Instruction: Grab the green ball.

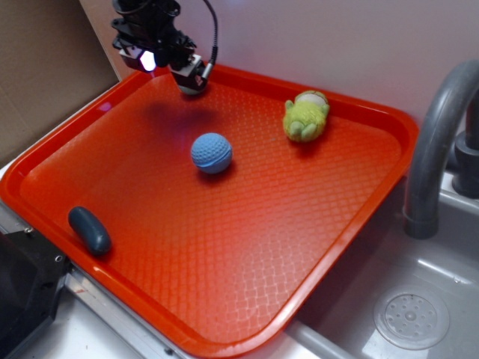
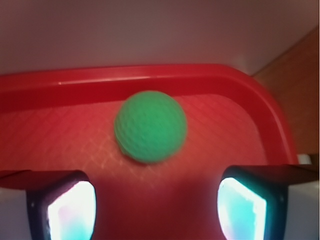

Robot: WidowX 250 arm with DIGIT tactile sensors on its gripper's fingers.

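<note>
Green ball (image 2: 150,126): round, no long axis, dimpled; sits on red tray (image 2: 45,85) near back rim, ahead of tool (image 2: 156,202), centred between fingers (image 2: 67,207). Tool spread apart, not touching. Blue ball (image 1: 211,152) well apart.

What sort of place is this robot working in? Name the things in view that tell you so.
Probably a toy kitchen or sink counter: a grey faucet arches over a grey sink basin with a round drain, and an orange tray of toys lies beside it.
</note>
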